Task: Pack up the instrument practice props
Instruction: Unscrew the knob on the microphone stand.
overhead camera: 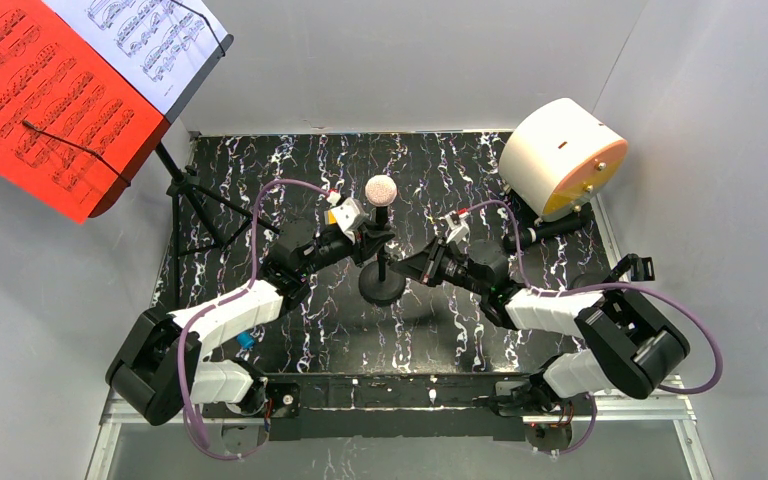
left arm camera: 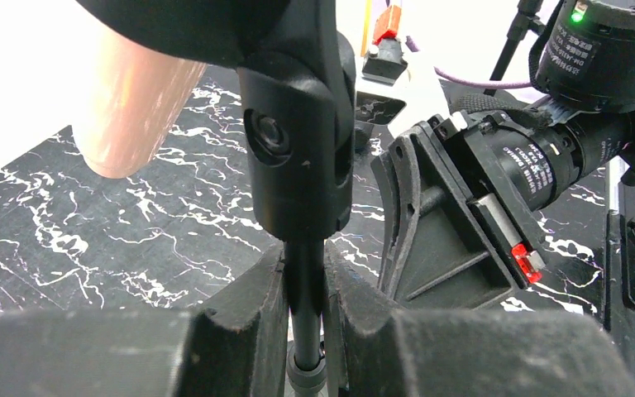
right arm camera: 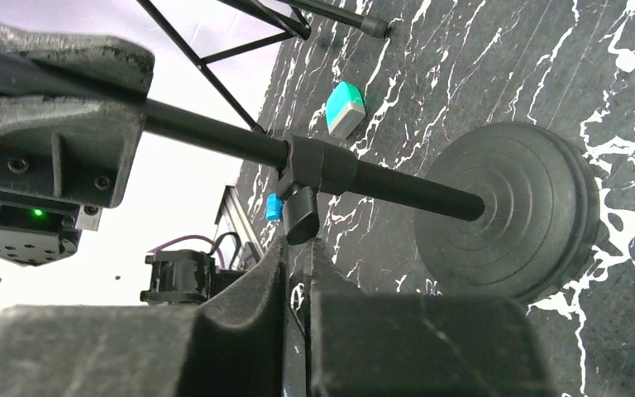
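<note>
Left fingers (left arm camera: 248, 318) pinch the thin black pole (left arm camera: 306, 306) of the beige-headed microphone (overhead camera: 381, 190) (upright on the black marbled desk (overhead camera: 290, 170)); right fingers (right arm camera: 252, 318) sit pressed together beneath its collar (right arm camera: 318, 165).

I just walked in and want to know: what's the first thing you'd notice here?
The bright red music sheet at the far left grabs you first. Then the big white cylinder with an orange face, far right, and the beige-headed microphone mid-table, between the left gripper and right gripper.
</note>
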Tool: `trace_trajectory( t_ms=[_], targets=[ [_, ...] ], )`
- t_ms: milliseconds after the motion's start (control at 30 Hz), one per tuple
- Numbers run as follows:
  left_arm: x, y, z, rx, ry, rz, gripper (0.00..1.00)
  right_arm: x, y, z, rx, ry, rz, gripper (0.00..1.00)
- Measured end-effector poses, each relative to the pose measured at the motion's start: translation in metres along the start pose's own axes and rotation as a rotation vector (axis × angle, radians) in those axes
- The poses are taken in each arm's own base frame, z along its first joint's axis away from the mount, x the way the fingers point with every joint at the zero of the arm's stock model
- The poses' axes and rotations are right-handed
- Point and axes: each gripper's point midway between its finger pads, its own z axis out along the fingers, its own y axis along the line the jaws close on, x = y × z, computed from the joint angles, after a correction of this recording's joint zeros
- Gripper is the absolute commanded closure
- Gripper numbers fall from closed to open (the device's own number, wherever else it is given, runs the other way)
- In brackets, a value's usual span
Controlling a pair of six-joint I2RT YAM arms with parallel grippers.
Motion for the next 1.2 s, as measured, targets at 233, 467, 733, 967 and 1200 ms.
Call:
trace_trajectory(
  t_ms=[233,467,733,967,1200],
  targets=[
    [0.000,0.002,0.000,-0.010,0.002,0.011,1.00,0.003,0.003,0.002,-0.030,0.039,-0.119,0.99],
    [0.000,0.004,0.000,-0.012,0.002,0.022,1.00,0.003,0.000,0.003,-0.024,0.046,-0.170,0.66],
    [0.000,0.004,0.000,-0.013,0.003,0.023,1.00,-0.004,0.000,0.002,-0.024,0.028,-0.180,0.56],
    [0.000,0.004,0.000,-0.013,0.004,0.018,1.00,-0.012,0.003,0.013,-0.041,0.024,-0.192,0.72],
    [0.000,0.006,0.000,-0.023,0.008,0.012,1.00,-0.012,0.000,0.017,-0.057,0.045,-0.211,0.99]
  ],
)
